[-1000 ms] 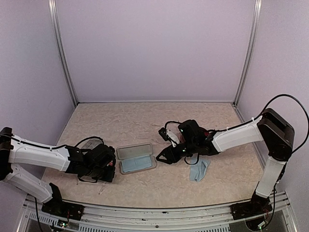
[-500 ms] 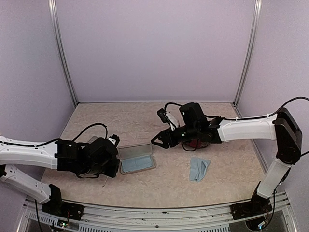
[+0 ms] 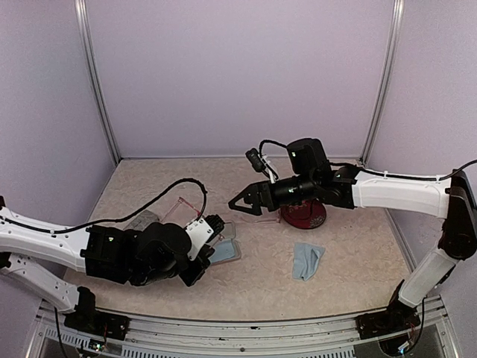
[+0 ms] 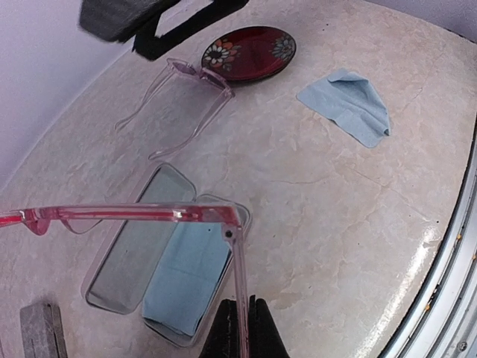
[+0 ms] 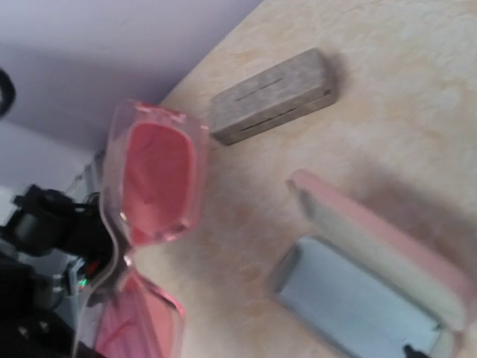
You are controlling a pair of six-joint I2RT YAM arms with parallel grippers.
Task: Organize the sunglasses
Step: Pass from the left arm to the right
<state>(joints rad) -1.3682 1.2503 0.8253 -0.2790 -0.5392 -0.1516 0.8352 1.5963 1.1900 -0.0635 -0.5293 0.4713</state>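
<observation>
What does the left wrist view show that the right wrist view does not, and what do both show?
Only the left wrist view: the red patterned dish, the loose blue cloth and the pale sunglasses lying beside the dish. Only the right wrist view: the lenses of the red-pink sunglasses. Both: the open case with a folded cloth inside, and the red-pink frame.

Cloth (image 4: 188, 277) in case (image 4: 133, 246), sunglasses (image 4: 205, 78) behind (plate (image 4: 250, 52) beyond)
</observation>
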